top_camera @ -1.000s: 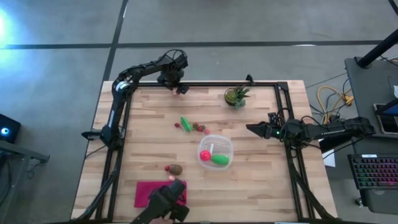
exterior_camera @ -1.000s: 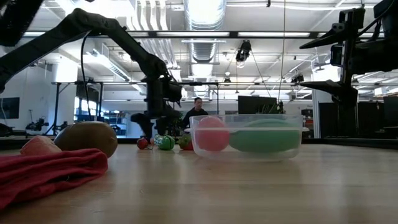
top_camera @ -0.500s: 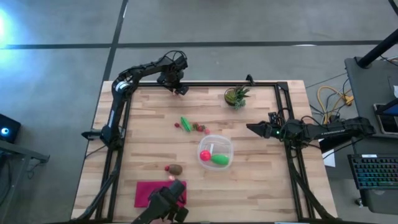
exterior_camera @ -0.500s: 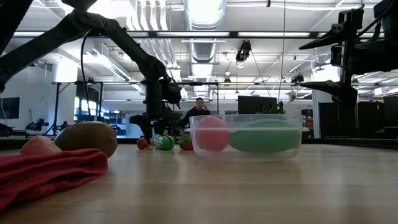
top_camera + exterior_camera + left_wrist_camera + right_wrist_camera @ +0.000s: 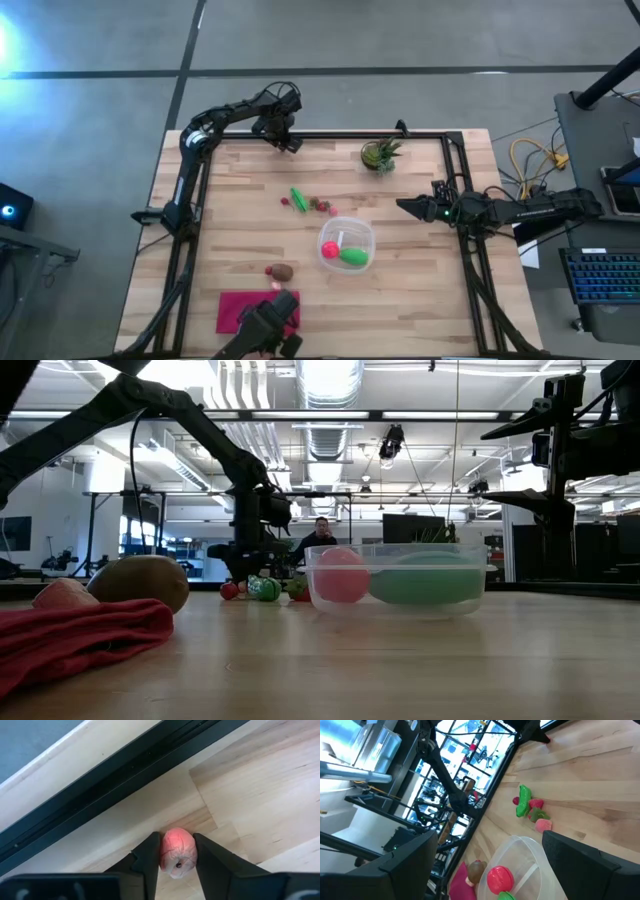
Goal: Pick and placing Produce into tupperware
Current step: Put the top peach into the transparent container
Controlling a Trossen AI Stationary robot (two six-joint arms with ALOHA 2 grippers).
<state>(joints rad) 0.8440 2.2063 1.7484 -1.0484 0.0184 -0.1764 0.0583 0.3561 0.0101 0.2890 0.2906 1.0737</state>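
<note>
Probably robotics lab: exposed ceiling ducts [image 5: 330, 390], metal racks, monitors.

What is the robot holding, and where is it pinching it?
The left gripper pinches a small pink fruit by its two sides, at the table's far edge. The right gripper holds nothing.

Grey concrete floor [image 5: 90, 110], wooden table [image 5: 240, 245], bright ceiling lights [image 5: 330, 378] overhead.

The table [image 5: 420, 290] is pale blond wood in plank strips, edged by a black frame [image 5: 340, 134]. The tupperware [image 5: 347, 243] is clear with whitish walls, holding a pink-red ball [image 5: 330, 249] and a green oblong piece [image 5: 353, 256]. A magenta cloth [image 5: 240, 309] lies flat. The left gripper [image 5: 177, 866] is dark, around a pinkish-red piece [image 5: 178, 851] with fine veining. A brown round fruit [image 5: 140, 582] shows beside the cloth.
</note>
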